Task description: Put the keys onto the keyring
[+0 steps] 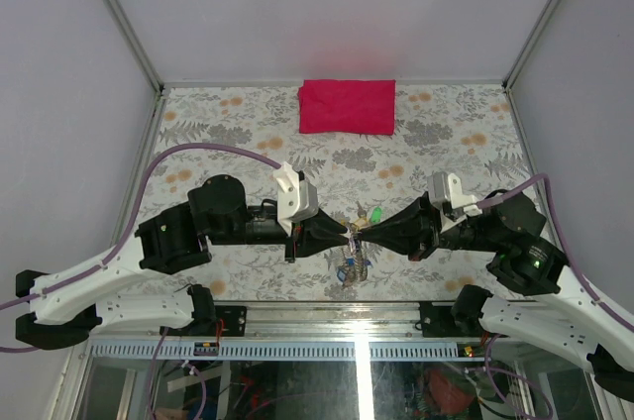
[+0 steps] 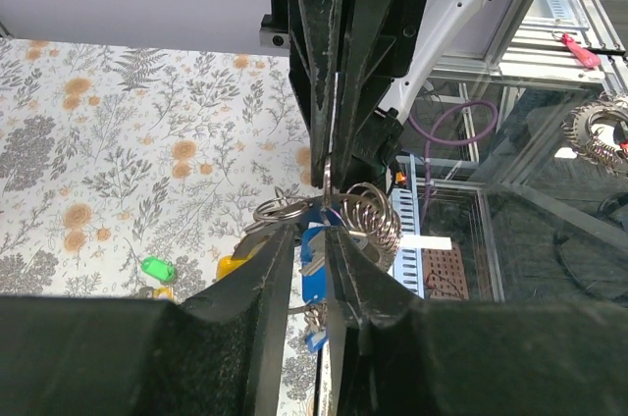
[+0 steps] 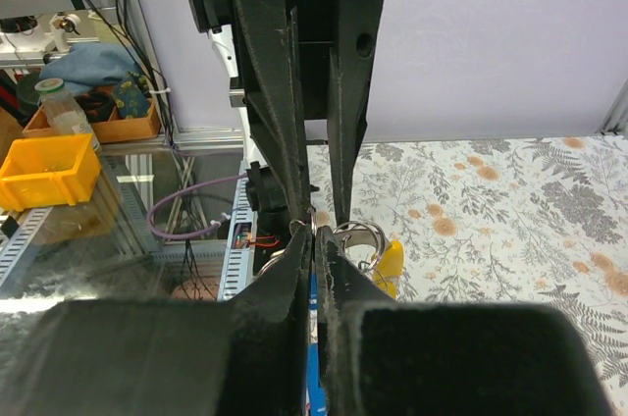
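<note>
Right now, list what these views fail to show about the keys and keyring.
Top view: keyring too small, lost where the left gripper and right gripper meet.
Left wrist: keys mostly covered by its own fingers; count unclear.
Right wrist: the fingers hide whatever they pinch.

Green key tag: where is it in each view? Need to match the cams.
Top: green key tag just right of centre, on the floral table cover.
Left wrist: lower left, lying on that cover.
Right wrist: not in it.
Shared landmark: the floral cover, in all three.
</note>
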Robot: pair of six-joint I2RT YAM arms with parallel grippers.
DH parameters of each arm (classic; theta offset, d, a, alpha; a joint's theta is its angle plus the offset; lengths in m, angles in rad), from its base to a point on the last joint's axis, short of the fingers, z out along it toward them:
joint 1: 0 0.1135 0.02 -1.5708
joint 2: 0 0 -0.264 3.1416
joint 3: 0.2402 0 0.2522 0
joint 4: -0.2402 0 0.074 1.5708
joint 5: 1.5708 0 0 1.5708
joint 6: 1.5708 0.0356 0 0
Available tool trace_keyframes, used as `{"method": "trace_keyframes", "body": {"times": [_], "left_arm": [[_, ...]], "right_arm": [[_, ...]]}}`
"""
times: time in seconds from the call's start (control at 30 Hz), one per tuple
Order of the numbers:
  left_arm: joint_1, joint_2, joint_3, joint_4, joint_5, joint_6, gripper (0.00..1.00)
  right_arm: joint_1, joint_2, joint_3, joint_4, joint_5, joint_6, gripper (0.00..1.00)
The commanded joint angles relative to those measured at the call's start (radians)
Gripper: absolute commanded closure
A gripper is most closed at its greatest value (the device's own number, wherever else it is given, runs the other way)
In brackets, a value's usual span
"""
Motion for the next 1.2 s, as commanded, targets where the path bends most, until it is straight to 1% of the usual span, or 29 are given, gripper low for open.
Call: {"method": "trace_keyframes", "body": {"times": [0.0,0.33,0.53,0.77,0.97,1.07,1.17], "left_arm": [[-0.002,-0.005,-0.013,0.111,0.026,-0.021,0.8],[-0.002,0.006,-0.021,0.122,0.032,-0.024,0.79],[-0.002,0.001,-0.036,0.13,0.023,-0.034,0.71],[-0.003,-0.012,-0.062,0.162,-0.008,-0.047,0.7],[-0.003,-0.012,-0.075,0.198,-0.035,-0.054,0.74],[-0.002,-0.015,-0.078,0.209,-0.046,-0.054,0.79],[-0.002,-0.019,-0.077,0.211,-0.061,-0.052,0.89]], "right_arm": [[-0.002,-0.009,0.006,0.083,0.049,0.015,1.0],[-0.002,-0.016,-0.003,0.084,0.089,0.019,1.0],[-0.002,-0.026,-0.009,0.09,0.124,0.027,1.0],[-0.002,-0.031,-0.016,0.094,0.129,0.037,1.0],[-0.002,-0.03,-0.021,0.102,0.126,0.043,1.0],[-0.002,-0.03,-0.024,0.103,0.124,0.043,1.0],[-0.002,-0.032,-0.025,0.103,0.124,0.043,1.0]]}}
